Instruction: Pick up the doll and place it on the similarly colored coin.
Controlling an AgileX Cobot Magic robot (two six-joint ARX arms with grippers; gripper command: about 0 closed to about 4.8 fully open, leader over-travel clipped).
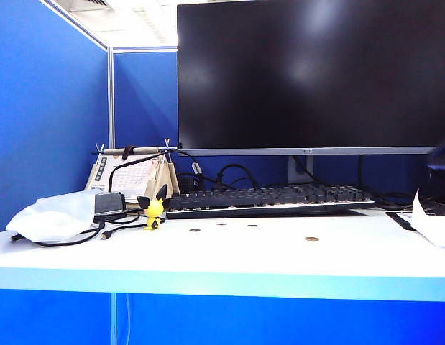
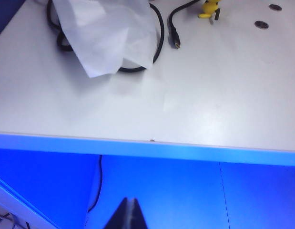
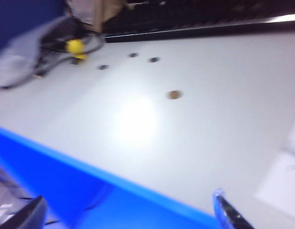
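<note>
Bench [image 1: 229,259]: white top with a blue front edge, lying nearest the exterior camera and carrying everything listed below.

Doll [image 1: 154,210]: small, yellow, black-tipped ears, standing upright at the left of the bench, just in front of the keyboard's [image 1: 269,198] left end and beside a black cable [image 1: 78,238]. Nothing is touching it.

Coin [image 1: 311,238]: golden-brass, lying flat toward the right of the bench, well apart from the doll. Nothing is sitting on it.

Grey coins [image 1: 221,225]: three darker ones lying in a loose row between doll and coin, nearer the keyboard.

White bag [image 1: 53,215]: crumpled, resting at the far left over part of the cable.

Monitor [image 1: 312,75]: dark, standing behind the keyboard.

Left pincer [image 2: 128,215]: jaws pressed together, holding nothing, hanging in front of the bench edge, well short of the doll.

Right pincer [image 3: 130,210]: jaws spread wide, empty, hanging off the front edge of the bench at the right; its wrist view is blurring, and it is looking across at the coin and, farther off, the doll.

Progress: nothing of the task is showing as done. The doll is waiting ungrasped. Reaching, gripping, carrying and setting down on the brass coin are all remaining.
</note>
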